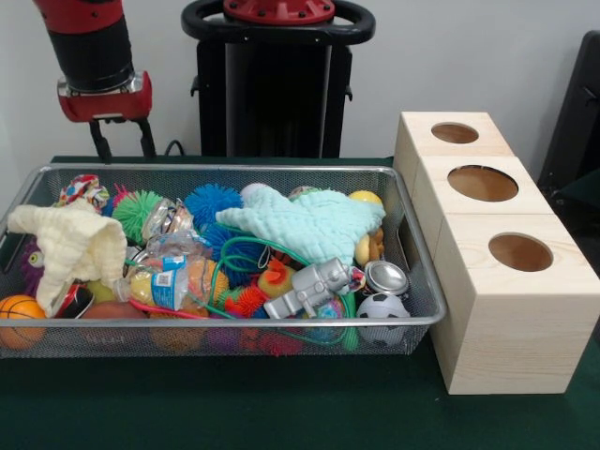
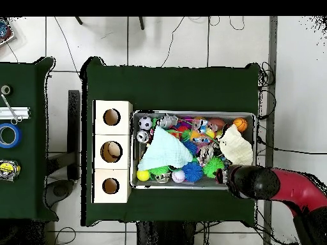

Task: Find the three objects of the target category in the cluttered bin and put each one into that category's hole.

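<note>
A wire mesh bin [image 1: 234, 170] [image 2: 134, 153] is crammed with toys. On top lie a teal cloth [image 1: 314, 223] [image 2: 163, 151] and a cream cloth [image 1: 70, 244] [image 2: 239, 150]. Around them are a blue spiky ball [image 1: 211, 202], a green spiky ball [image 1: 136, 211], a small soccer ball [image 1: 382, 307] [image 2: 145, 123], a basketball [image 1: 19, 314] [image 2: 240, 124], a metal can [image 1: 385, 277], a crushed plastic bottle [image 1: 169, 281] and a grey figure toy [image 1: 309, 286]. My gripper [image 1: 122, 145] hangs open and holds nothing, above the bin's back rim beyond the cream cloth. From overhead the red and black arm [image 2: 255, 182] hides it.
A pale wooden box [image 1: 506, 319] [image 2: 112, 134] stands against the bin's end nearest the soccer ball. Its top has three round holes [image 1: 483, 183] in a row. Green cloth covers the table. A side table with tape rolls [image 2: 7, 135] stands apart in the overhead view.
</note>
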